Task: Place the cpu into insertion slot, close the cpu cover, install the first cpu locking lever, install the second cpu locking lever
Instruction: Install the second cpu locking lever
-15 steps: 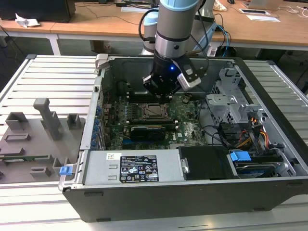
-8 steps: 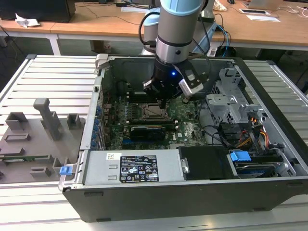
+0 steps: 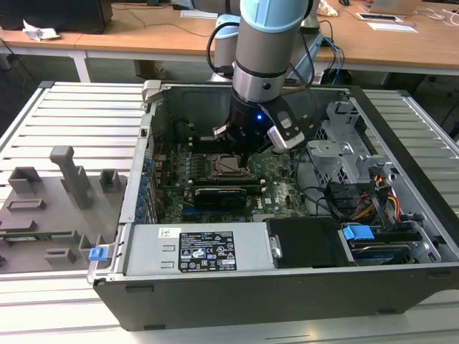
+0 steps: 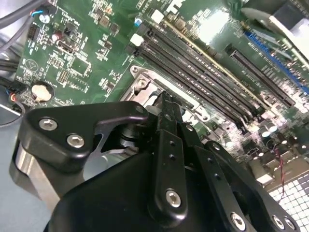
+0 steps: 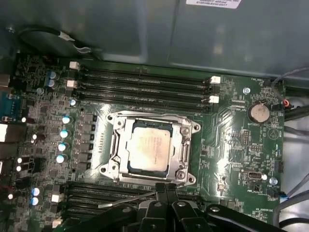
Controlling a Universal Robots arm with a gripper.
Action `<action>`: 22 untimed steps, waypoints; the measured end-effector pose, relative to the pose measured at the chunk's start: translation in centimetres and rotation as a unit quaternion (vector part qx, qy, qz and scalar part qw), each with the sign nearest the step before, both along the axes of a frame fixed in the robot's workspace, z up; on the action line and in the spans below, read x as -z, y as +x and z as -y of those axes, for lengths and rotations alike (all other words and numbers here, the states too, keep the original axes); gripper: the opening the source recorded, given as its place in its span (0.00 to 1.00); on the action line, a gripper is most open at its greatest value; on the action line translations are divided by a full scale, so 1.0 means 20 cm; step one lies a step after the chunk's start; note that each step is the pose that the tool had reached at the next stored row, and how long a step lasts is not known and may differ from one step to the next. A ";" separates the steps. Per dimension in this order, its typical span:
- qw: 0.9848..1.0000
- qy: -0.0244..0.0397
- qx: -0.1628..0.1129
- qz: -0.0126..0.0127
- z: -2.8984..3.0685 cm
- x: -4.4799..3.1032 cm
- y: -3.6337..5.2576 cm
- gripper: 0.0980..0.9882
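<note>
in the exterior view the end effector (image 3: 247,152) hangs low inside the open computer case (image 3: 401,129), which lies on a slatted worktop (image 3: 79,122); the insertion slot (image 3: 228,166) sits just beneath and beside its tip. desks stand behind.

in the second wrist view the fingers (image 4: 166,145) are pressed together, clenched on nothing, their tip just above the socket's metal rim, with the memory slots (image 4: 203,72) just beyond.

in the first wrist view the cpu (image 5: 147,147) already lies flat in the insertion slot, directly ahead of the fingertips, and the cpu cover (image 5: 186,145) frames it, lying down. a thin lever wire (image 5: 128,199) lies close by the tip. the chip looks light, rigid and fragile; the lever is likely stiff and springy, best pushed near its free end.
</note>
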State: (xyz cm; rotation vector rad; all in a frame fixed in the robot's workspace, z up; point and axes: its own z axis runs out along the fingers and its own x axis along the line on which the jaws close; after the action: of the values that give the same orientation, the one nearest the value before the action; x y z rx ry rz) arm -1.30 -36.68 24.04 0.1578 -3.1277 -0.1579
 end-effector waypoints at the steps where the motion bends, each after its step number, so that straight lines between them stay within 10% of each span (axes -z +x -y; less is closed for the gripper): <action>1: 1.000 0.000 0.000 0.000 0.004 0.001 -0.003 0.01; 7: 1.000 0.000 0.000 0.000 0.055 0.009 -0.051 0.01; 22: 1.000 0.001 0.000 0.000 0.070 0.087 -0.205 0.01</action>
State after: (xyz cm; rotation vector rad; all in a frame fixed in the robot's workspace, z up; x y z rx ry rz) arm -5.40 -38.08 22.30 0.1581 -3.1275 -0.1603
